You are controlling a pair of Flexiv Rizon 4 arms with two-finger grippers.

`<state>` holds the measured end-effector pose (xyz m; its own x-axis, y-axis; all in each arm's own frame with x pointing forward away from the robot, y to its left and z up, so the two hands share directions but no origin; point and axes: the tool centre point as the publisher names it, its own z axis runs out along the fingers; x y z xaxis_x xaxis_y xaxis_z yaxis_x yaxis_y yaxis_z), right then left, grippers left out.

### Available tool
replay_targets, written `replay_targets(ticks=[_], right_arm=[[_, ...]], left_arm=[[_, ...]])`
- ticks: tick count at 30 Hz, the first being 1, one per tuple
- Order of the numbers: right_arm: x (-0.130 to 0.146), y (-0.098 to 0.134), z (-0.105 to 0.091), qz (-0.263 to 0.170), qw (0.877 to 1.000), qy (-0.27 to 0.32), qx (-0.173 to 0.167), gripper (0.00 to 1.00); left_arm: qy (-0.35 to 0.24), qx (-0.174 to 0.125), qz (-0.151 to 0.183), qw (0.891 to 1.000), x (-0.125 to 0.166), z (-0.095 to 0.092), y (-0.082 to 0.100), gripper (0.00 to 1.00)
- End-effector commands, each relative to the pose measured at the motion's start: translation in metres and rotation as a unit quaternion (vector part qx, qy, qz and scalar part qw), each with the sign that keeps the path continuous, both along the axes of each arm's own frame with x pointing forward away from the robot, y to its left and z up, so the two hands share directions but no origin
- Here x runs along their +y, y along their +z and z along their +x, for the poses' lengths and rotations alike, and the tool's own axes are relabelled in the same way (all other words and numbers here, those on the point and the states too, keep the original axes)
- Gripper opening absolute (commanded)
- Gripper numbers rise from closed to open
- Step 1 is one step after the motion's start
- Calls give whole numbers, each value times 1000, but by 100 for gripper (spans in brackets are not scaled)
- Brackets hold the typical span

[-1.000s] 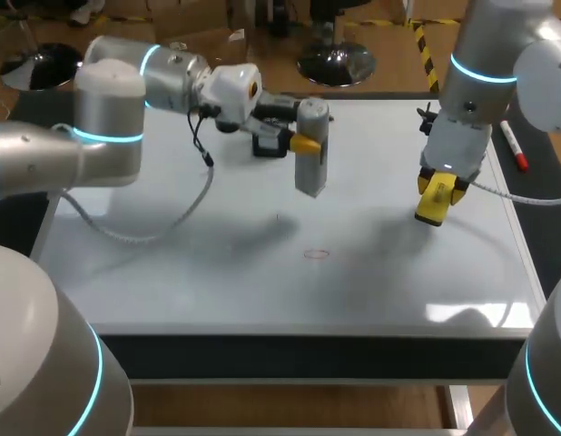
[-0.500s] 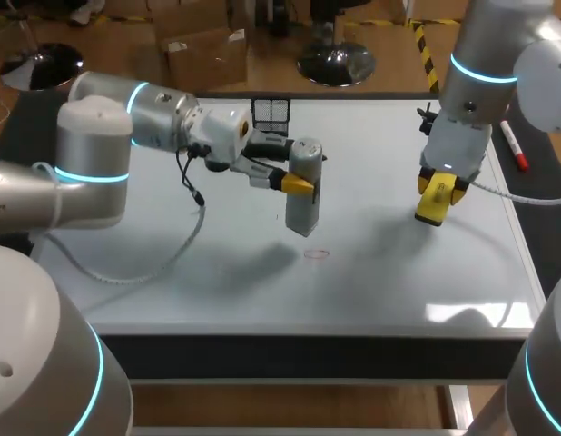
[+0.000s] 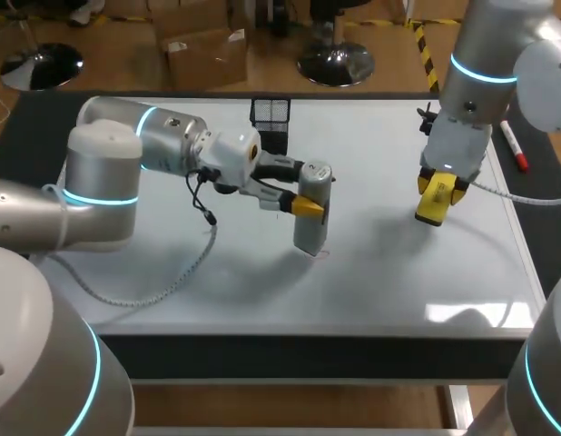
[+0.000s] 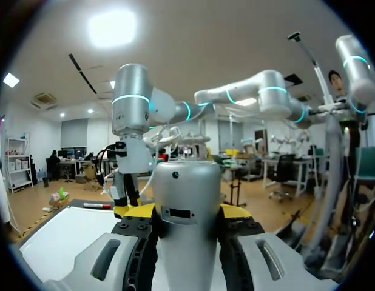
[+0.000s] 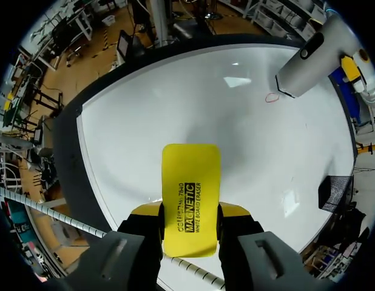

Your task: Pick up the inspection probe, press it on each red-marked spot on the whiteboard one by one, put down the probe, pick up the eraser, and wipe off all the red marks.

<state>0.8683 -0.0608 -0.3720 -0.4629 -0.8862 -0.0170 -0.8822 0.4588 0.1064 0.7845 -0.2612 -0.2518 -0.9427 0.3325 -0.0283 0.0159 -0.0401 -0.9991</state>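
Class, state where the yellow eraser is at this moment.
In the head view the eraser sits at the right, clamped in the right gripper over the whiteboard, well apart from the probe near the middle.

Both the left arm (image 3: pixel 103 173) and the right arm (image 3: pixel 485 45) are made of thick round links in matte silver-grey, and each joint carries a thin ring of cyan light. The wrist of the left arm has a white block (image 3: pixel 231 156) with a small orange round mark. A thin black cable (image 3: pixel 201 193) and a pale braided cable (image 3: pixel 172 272) hang from it. The left gripper (image 4: pixel 186 211) and the right gripper (image 5: pixel 190 209) look the same: grey finger housings with an oblong slot, black ribbed inner parts, and bright yellow tips.
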Motion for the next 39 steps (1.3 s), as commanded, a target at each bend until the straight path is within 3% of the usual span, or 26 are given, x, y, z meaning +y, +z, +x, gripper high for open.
replay_targets(ticks=[1, 8, 39], right_arm=[[0, 0, 1, -2, 1000, 1, 0, 0], [0, 0, 1, -2, 1000, 1, 0, 0], [0, 0, 1, -2, 1000, 1, 0, 0]], left_arm=[[-2, 4, -1, 1000, -5, 3, -6, 0], [-7, 14, 7, 1000, -12, 1, -17, 0], [15, 27, 19, 999, -16, 2, -33, 0]])
